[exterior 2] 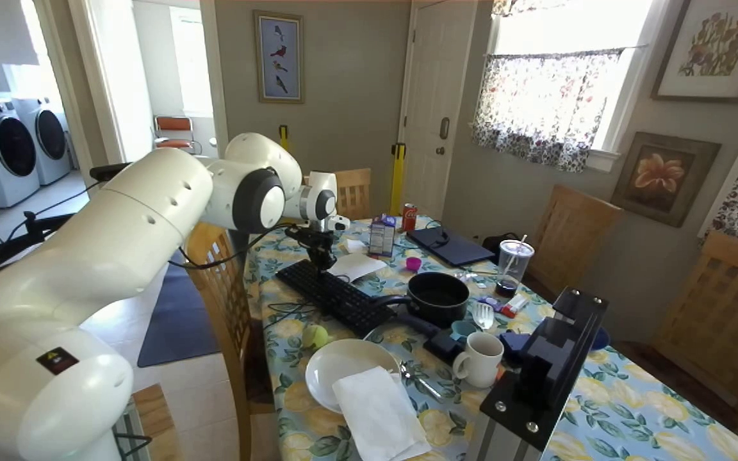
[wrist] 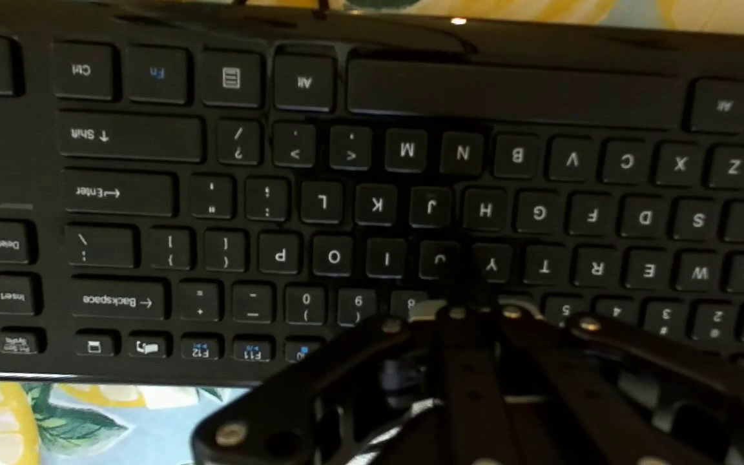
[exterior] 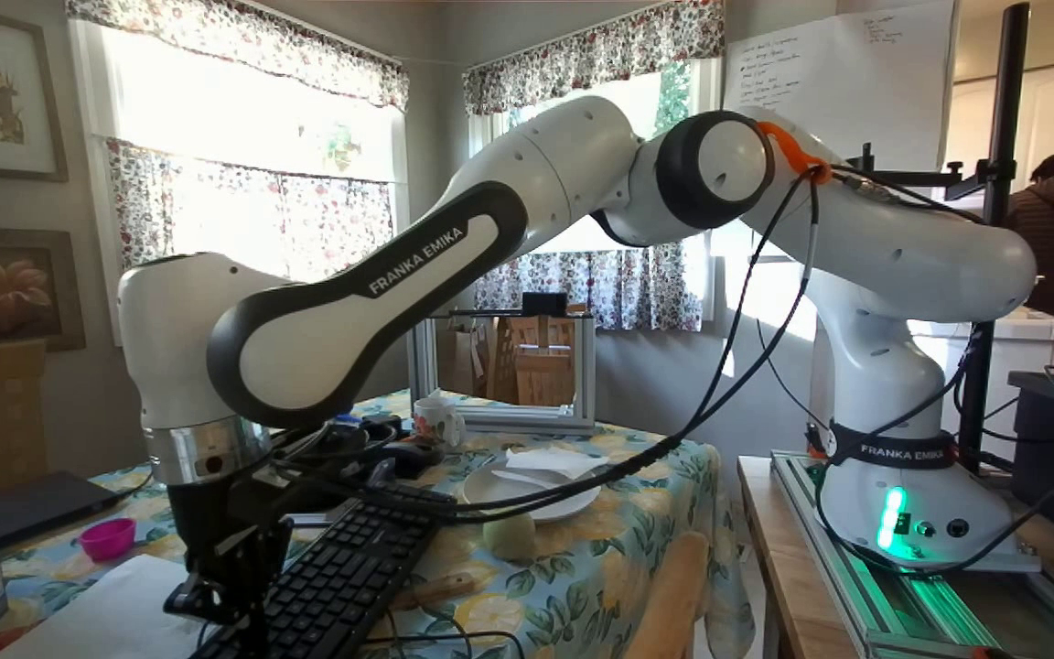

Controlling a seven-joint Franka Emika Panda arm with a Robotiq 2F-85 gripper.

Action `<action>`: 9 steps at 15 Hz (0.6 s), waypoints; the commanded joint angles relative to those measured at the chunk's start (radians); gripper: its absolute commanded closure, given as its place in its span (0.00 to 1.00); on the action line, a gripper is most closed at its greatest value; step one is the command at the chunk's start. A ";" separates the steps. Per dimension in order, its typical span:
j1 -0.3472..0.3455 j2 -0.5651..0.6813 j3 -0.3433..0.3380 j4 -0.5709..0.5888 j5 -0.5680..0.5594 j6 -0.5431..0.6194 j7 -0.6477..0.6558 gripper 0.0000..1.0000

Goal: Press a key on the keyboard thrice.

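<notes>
The long black keyboard [exterior: 353, 567] lies flat on the flowered tablecloth; it also shows in an exterior view [exterior 2: 343, 298]. In the wrist view the keyboard [wrist: 377, 205] fills most of the picture, with its letters upside down. My gripper [wrist: 465, 281] is shut, its dark fingertips together with nothing seen between them. The tips point down over the keys, around U and Y and the number row behind them. In both exterior views the gripper [exterior: 252, 631] [exterior 2: 323, 264] is low at the keyboard. I cannot tell whether the tips touch a key.
A black pan [exterior 2: 438, 299] stands by one end of the keyboard, its handle reaching over it. A white plate [exterior 2: 343, 371], a green ball [exterior 2: 314, 336], a white mug [exterior 2: 479, 358] and a paper sheet [exterior 2: 355, 266] lie around. A metal frame [exterior: 501, 419] stands on the table.
</notes>
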 commanded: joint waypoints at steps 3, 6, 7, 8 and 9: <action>-0.006 0.016 0.035 0.052 0.024 -0.012 -0.016 1.00; 0.001 0.014 0.035 0.067 0.012 -0.017 -0.002 1.00; 0.002 0.017 0.033 0.072 0.011 -0.020 0.000 1.00; 0.001 0.017 0.032 0.074 0.012 -0.026 0.002 1.00; 0.000 0.019 0.032 0.075 0.013 -0.028 0.001 1.00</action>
